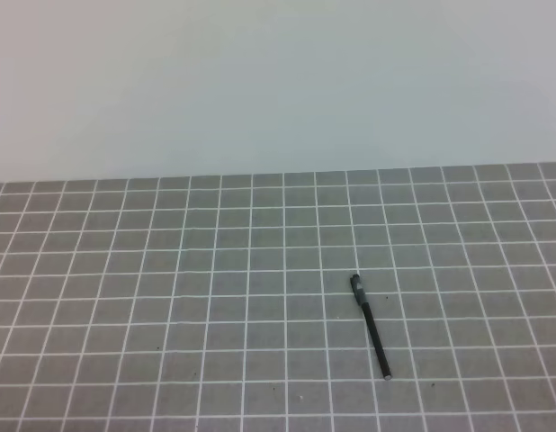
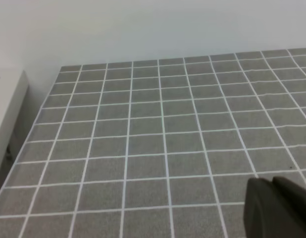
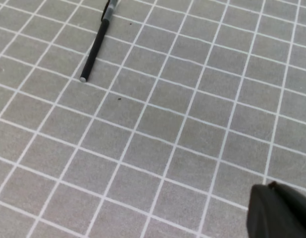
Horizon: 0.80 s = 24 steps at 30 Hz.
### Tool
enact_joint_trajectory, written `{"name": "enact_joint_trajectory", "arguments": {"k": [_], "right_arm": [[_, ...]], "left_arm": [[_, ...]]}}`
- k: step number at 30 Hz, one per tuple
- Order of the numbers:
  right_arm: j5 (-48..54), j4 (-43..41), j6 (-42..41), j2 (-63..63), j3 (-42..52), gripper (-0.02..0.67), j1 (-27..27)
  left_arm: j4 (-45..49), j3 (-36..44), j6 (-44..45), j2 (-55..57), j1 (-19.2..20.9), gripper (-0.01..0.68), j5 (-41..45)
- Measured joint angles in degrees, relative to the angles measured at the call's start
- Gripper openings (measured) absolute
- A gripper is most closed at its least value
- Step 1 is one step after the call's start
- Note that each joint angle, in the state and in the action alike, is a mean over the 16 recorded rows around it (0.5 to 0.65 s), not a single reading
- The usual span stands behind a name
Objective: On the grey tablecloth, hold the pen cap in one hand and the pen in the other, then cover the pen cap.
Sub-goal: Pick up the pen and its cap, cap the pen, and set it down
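Lying capped on the grey grid-lined tablecloth [image 1: 170,270], the slim black pen [image 1: 375,337] points its cap [image 1: 357,286] toward 11 o'clock. Left gripper [image 2: 274,208] and right gripper [image 3: 277,213] both closed together, holding nothing, well apart from pen.

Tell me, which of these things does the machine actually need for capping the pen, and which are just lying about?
For the job: grey tablecloth; pen; pen cap at the pen's far end (fitted or only touching, cannot tell); left gripper and right gripper, both shut, empty.

Just there: white wall; pale ledge beside the cloth.
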Motion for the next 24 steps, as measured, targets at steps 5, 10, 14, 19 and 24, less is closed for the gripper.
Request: {"name": "enact_joint_trajectory", "arguments": {"k": [5, 10, 14, 19, 24], "right_arm": [[0.00, -0.02, -0.01, 0.00, 0.00, 0.003, 0.00], [0.00, -0.02, -0.04, 0.02, 0.00, 0.003, 0.00], [0.00, -0.02, -0.07, 0.03, 0.00, 0.003, 0.00], [-0.01, -0.03, -0.10, 0.05, 0.00, 0.003, 0.00], [-0.03, -0.04, -0.10, 0.05, 0.00, 0.003, 0.00]], "left_arm": [[-1.63, 0.00, 2.50, 0.00, -0.20, -0.002, -0.04], [-1.64, 0.00, 2.56, 0.00, -0.17, -0.002, -0.07], [-1.64, 0.00, 2.57, 0.00, -0.14, -0.002, -0.10], [-1.64, 0.00, 2.57, 0.00, -0.10, -0.002, -0.12], [-1.64, 0.00, 2.57, 0.00, -0.09, -0.002, -0.12]]}}
